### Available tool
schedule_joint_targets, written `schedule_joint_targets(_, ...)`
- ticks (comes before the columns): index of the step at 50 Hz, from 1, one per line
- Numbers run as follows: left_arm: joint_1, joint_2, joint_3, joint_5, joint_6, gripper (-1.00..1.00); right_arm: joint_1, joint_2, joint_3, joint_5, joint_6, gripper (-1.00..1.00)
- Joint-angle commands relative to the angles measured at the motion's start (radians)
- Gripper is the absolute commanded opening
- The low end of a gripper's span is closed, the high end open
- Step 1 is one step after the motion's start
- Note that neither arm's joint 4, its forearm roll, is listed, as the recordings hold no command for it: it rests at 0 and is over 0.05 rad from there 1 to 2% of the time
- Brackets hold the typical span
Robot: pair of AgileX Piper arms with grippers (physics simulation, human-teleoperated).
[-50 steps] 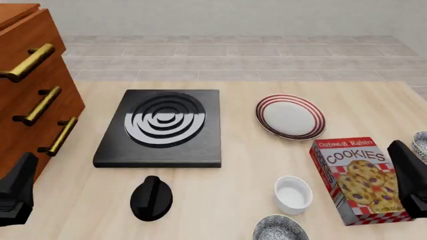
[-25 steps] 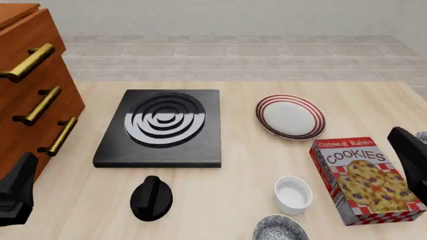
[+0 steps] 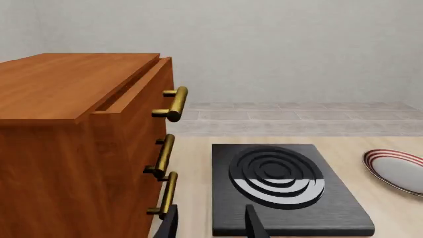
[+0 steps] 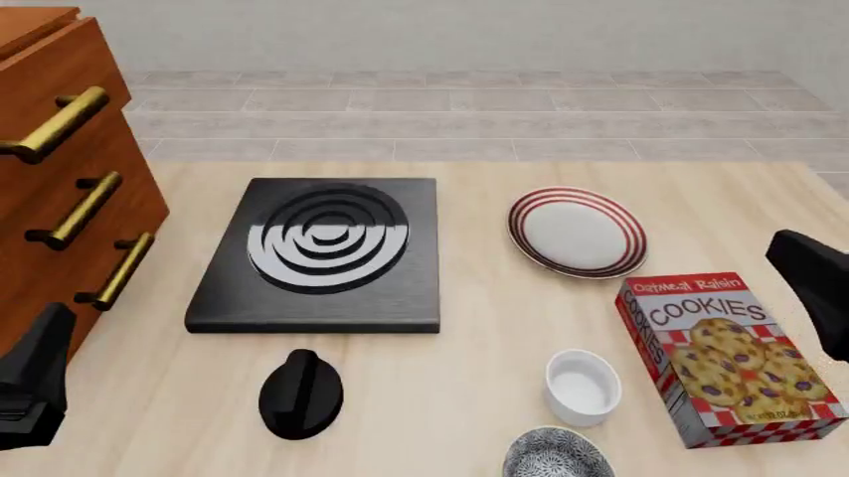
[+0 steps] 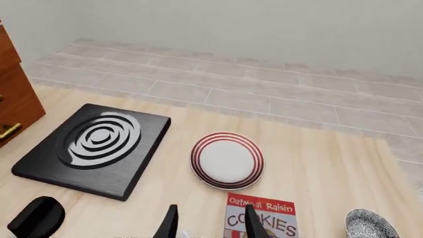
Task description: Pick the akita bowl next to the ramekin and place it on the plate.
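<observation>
On my front view the akita bowl sits at the bottom edge, right of centre, partly cut off by the frame. The ramekin is just above it, close by, and the cookie box lies to the ramekin's right. The plate rests above those, right of centre, well apart from the bowl. The black burner plate fills the middle left, with a black knob below it, all on the pale wooden desk. The wooden drawer cabinet stands at the left edge.

My left gripper shows its fingers apart, holding nothing, pointed at the burner plate with the cabinet alongside. My right gripper also has its fingers apart and empty, above the cookie box, with the plate ahead. In that right wrist picture a second speckled bowl sits at the lower right.
</observation>
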Motion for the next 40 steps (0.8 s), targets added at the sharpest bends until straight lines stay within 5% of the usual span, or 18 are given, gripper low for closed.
schedule_joint_targets(1, 0.0, 0.0, 0.0, 0.0, 0.0, 1.0, 0.041, 0.057, -0.074, 0.059, 0.017, 1.0)
schedule_joint_targets(40, 0.0, 0.0, 0.0, 0.0, 0.0, 1.0, 0.174, 0.13, -0.221, 0.308, 0.102, 1.0)
